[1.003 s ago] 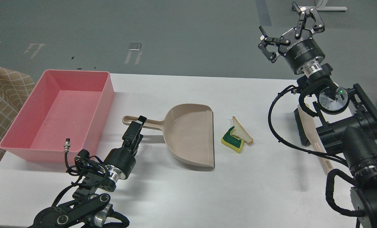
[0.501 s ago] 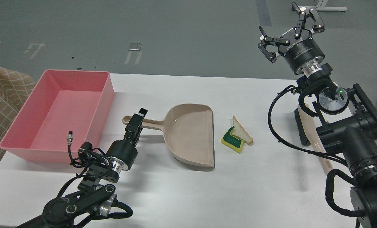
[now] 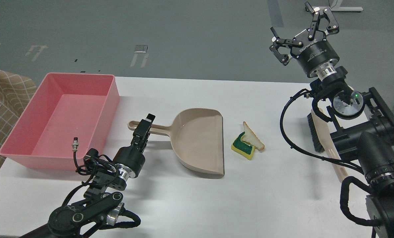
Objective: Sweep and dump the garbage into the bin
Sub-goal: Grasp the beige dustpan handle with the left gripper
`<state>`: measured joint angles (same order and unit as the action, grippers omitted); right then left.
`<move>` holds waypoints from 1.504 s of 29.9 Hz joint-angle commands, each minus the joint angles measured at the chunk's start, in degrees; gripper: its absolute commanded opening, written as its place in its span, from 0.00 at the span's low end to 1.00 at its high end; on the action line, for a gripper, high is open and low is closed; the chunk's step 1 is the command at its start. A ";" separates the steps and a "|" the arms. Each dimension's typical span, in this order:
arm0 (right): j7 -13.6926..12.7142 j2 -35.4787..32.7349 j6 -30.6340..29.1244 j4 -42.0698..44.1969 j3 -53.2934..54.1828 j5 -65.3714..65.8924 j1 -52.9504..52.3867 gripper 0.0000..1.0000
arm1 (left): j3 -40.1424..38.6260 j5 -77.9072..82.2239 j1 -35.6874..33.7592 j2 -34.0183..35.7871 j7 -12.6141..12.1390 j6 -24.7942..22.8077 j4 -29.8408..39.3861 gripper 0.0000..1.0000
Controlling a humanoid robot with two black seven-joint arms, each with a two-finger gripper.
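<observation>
The garbage lies on the white table right of the dustpan's mouth: a yellow sponge with a green face (image 3: 243, 146) and a triangular white bread slice (image 3: 253, 137) leaning on it. The pink bin (image 3: 61, 115) stands at the left, with nothing in it. My left gripper (image 3: 144, 125) is at the handle of the beige dustpan (image 3: 198, 140). Its fingers are seen edge-on, so I cannot tell whether they grip the handle. My right gripper (image 3: 302, 28) is open and empty, raised high above the table's far right.
A beige brush with dark bristles (image 3: 316, 130) lies at the right, partly hidden behind my right arm. A checked brown cloth (image 3: 1, 99) lies beyond the table's left edge.
My left arm has shifted slightly right and its gripper tip has moved a little forward at the dustpan handle. The dustpan, the garbage and my right arm have not moved.
</observation>
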<state>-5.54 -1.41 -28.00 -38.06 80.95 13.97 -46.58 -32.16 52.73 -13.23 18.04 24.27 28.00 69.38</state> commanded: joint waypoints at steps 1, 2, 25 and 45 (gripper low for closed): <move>0.00 0.00 0.00 0.00 0.00 0.00 0.00 1.00 | 0.69 0.00 -0.22 -0.37 0.07 0.00 -0.91 0.56; 0.00 0.00 0.00 0.00 -0.09 0.00 0.00 1.00 | 0.78 0.00 -0.31 -0.37 0.07 0.00 -0.91 0.55; 0.00 0.00 0.00 0.00 -0.09 0.00 0.00 1.00 | 0.78 -0.17 -1.28 -1.69 -0.10 0.00 -2.76 0.32; -0.09 -0.17 0.00 -0.17 -0.70 0.00 0.00 1.00 | 2.01 -0.44 -1.45 -1.78 -0.19 0.00 -3.02 0.00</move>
<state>-5.58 -1.41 -28.00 -38.17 80.85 13.97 -46.49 -30.15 52.34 -14.66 16.26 24.13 28.01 66.32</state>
